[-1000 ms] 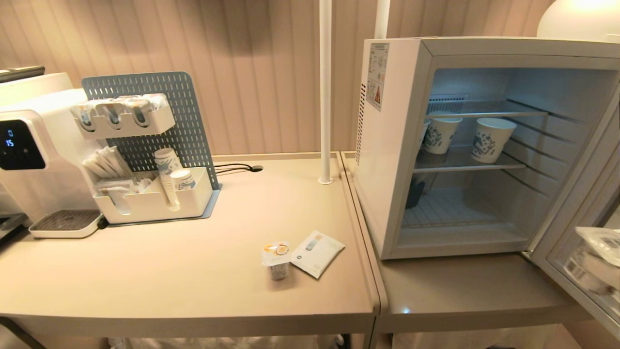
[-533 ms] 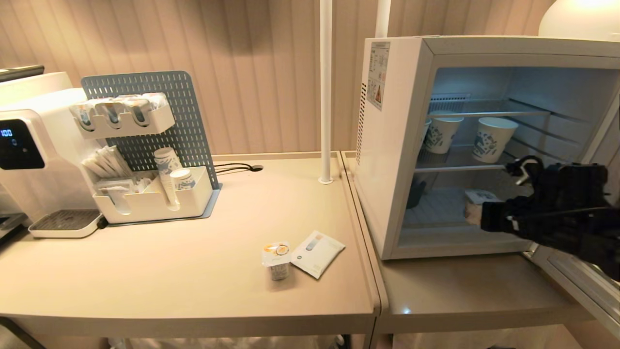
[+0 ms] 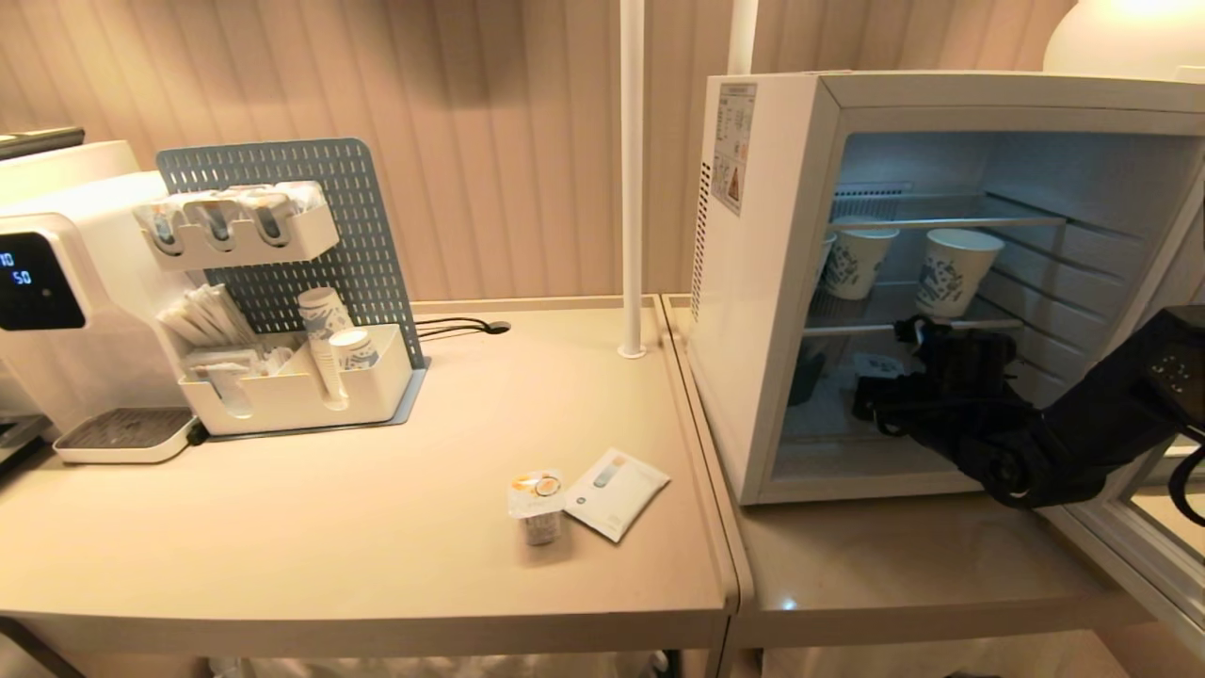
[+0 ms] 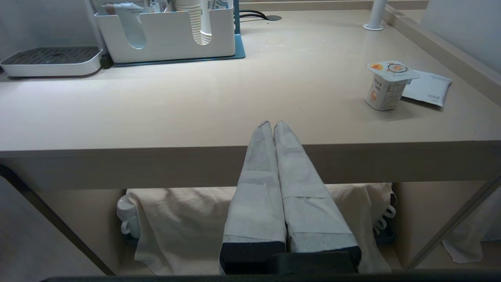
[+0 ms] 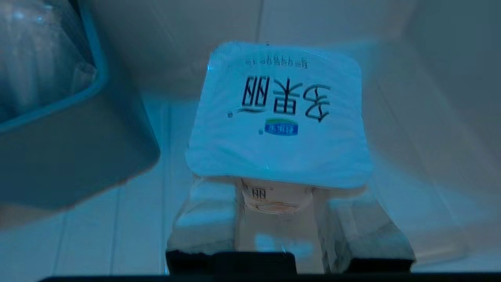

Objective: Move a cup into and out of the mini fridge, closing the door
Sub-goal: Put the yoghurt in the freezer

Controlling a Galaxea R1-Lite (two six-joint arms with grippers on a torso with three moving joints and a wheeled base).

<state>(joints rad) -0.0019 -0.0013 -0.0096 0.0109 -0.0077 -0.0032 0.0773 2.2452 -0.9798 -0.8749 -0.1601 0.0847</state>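
Note:
The white mini fridge (image 3: 763, 282) stands on the right-hand table with its door (image 3: 1120, 537) swung open to the right. My right gripper (image 3: 868, 388) reaches into the fridge's lower compartment, below the middle wire shelf. It is shut on a small yogurt cup (image 5: 278, 113) with a white foil lid; the cup (image 3: 877, 364) sits upright between the fingers (image 5: 203, 219). Whether the cup's base touches the fridge floor is hidden. My left gripper (image 4: 273, 124) is shut and empty, parked low in front of the left table's edge.
Three patterned paper cups (image 3: 953, 271) stand on the fridge's middle shelf. A dark bin (image 5: 58, 117) sits at the fridge's left inside. A second yogurt cup (image 3: 538, 504) and a packet (image 3: 617, 492) lie on the left table, with an organizer (image 3: 292, 377), water dispenser (image 3: 47, 282) and pole (image 3: 632, 179).
My right arm came in from the right with the yogurt cup and pushed leftward and deeper into the fridge's lower compartment. The left arm has stayed still.

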